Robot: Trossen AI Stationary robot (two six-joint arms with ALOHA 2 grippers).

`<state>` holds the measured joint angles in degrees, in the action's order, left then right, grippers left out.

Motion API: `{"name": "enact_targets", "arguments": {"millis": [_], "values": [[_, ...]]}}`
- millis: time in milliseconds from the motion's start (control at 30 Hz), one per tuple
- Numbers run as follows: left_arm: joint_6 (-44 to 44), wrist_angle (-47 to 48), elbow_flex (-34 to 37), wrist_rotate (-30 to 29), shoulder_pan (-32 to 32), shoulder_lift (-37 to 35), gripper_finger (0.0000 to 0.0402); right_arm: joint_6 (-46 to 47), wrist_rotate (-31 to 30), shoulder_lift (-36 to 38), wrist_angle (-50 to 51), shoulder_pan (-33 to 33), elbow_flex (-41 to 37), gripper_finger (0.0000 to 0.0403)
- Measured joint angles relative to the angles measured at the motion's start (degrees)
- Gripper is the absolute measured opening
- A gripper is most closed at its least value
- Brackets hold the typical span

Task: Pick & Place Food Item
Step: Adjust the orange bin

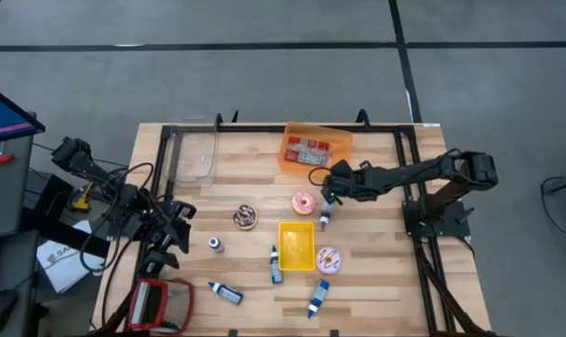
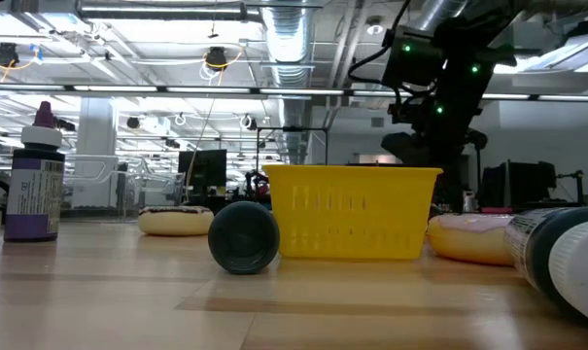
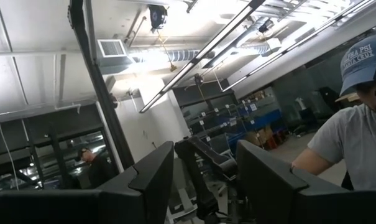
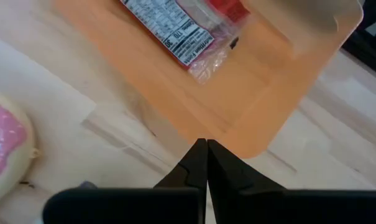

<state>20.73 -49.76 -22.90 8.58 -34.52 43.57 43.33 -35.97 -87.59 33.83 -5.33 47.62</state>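
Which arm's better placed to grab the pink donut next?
Right. Its hand, shut and empty, hangs between the orange tray and the pink donut, close beside the donut. The left hand sits at the table's far left edge, with the chocolate donut nearer to it.

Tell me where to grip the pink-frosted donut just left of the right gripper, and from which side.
Come straight down on the pink-frosted donut, one finger on each side of the outer rim. It lies flat on the table, so only the round edge offers opposing faces. The right gripper, shut and empty now, must open first; the dropper bottle lies close on the gripper's side.
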Motion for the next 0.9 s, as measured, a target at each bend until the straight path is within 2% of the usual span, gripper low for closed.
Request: {"name": "enact_targets", "arguments": {"millis": [633,900], "values": [[0.0,0.0,0.0,0.0,0.0,0.0,0.0171,-3.3,-1.8,0.0,-0.2,-3.4,0.0,0.0],[0.0,0.0,0.0,0.2,0.0,0.0,0.0171,-5.0,-4.6,0.0,-1.4,-5.0,0.0,0.0]]}}
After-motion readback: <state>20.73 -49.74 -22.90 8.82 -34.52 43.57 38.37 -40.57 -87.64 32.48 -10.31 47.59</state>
